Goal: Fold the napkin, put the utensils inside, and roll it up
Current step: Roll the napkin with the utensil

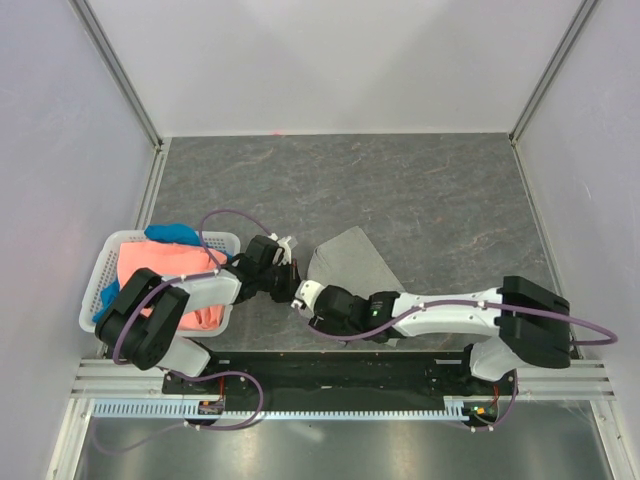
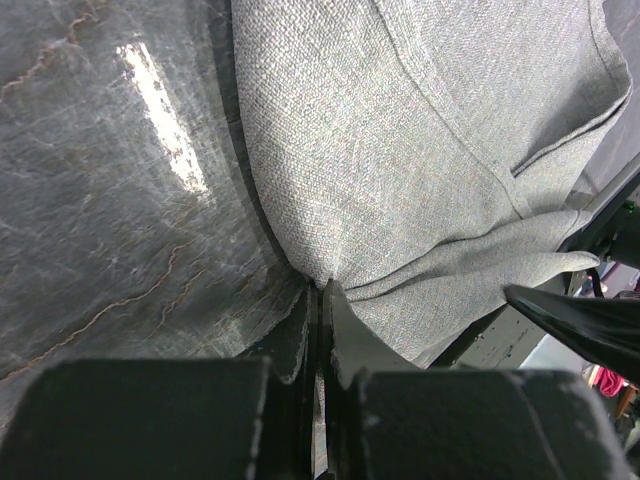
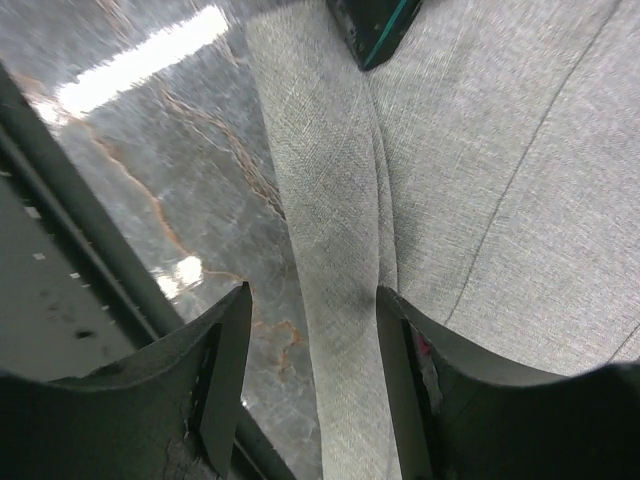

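Down at the near edge, both arms rise from the black base plate (image 1: 340,375). The right arm lies low and stretches a long way leftward across the front of the desk (image 1: 420,190). The left arm bends in from its own corner to meet it near the middle.

Here's the right wrist view: the right fingers (image 3: 225,370) stand well apart, and a raised ridge of grey fabric runs up between them. Neither finger is pressing on it, so nothing is gripped on that side.

Over to the left wrist view: the left fingers (image 2: 345,340) are pressed tightly together, clamped on the edge of the napkin (image 1: 345,262). Creases fan out from that pinch point, and a dark shadow sits under the cloth beside it. One black finger of the other arm pokes in at the right of that view, very near the same edge.

From above, the two sets of fingers sit close together at the napkin's left near corner. The napkin lies on the desk around the middle, just beyond the arms. Its near part is tucked under the right wrist and its far corner points away from the bases.

Off to the left, a white basket (image 1: 100,275) sits beside the left arm, well apart from the napkin. It holds a coral-orange cloth (image 1: 165,262), with a blue cloth (image 1: 172,233) at its far end.

Beyond, the grey marbled desk runs back to the white wall.
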Motion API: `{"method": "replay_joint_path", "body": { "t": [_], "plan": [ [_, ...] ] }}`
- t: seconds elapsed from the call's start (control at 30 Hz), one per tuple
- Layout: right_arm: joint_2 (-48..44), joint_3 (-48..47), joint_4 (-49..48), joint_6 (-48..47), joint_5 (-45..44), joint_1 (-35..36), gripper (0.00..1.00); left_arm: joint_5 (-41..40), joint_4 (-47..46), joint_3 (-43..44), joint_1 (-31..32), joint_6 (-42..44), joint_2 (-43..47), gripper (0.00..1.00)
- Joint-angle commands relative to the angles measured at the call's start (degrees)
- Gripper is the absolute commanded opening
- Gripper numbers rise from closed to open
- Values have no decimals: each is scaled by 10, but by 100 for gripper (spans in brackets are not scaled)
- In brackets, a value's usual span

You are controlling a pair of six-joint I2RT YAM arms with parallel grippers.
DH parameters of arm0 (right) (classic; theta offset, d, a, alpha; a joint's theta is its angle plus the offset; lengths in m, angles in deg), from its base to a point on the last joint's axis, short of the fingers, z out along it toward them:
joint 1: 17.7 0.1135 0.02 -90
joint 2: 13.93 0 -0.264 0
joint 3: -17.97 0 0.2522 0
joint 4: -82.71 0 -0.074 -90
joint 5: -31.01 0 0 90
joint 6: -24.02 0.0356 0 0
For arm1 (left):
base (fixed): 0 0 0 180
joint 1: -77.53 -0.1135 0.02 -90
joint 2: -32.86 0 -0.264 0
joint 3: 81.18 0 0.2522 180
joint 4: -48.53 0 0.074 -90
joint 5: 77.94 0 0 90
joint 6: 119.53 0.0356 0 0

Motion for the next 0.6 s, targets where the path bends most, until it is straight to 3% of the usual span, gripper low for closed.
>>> {"method": "replay_joint_path", "body": {
  "t": [0.0, 0.17, 0.37, 0.5, 0.53, 0.57],
  "plan": [
    [39, 2, -30, -24, -64, 9, 60, -18, 50, -1, 1, 29, -19, 2],
    [60, 4, -44, -36, -78, 9, 59, -13, 50, 1, 0, 31, -23, 2],
    [97, -16, -37, -53, -25, -7, 57, -6, 50, 4, 1, 38, -22, 2],
    [121, -35, -4, -49, 35, -20, 45, -4, 50, 4, 0, 42, -8, 2],
    [122, -38, -2, -47, 49, -23, 38, -6, 49, 4, 0, 42, -3, 2],
    [122, -36, 0, -43, 68, -26, 34, -10, 52, 4, 0, 42, 2, 7]
  ]
}}
